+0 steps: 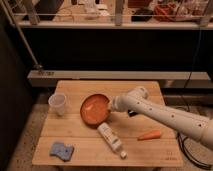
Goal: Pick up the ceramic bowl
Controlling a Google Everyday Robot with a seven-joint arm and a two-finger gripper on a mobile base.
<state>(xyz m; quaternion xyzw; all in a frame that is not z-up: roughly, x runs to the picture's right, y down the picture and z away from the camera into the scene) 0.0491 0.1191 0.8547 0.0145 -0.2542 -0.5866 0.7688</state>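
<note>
The ceramic bowl [94, 111] is round, orange-brown with a darker rim, at the middle of the wooden table [75, 155]. It stands tilted, its right side raised off the table and its inside facing the camera. My gripper [111, 104] is at the bowl's right rim, shut on that rim. The white arm reaches in from the lower right.
A translucent white cup [57, 103] stands left of the bowl. A white bottle [111, 140] lies just in front of it. An orange carrot [150, 135] lies under the arm at the right. A blue sponge [61, 149] is at the front left corner. A ledge runs behind the table.
</note>
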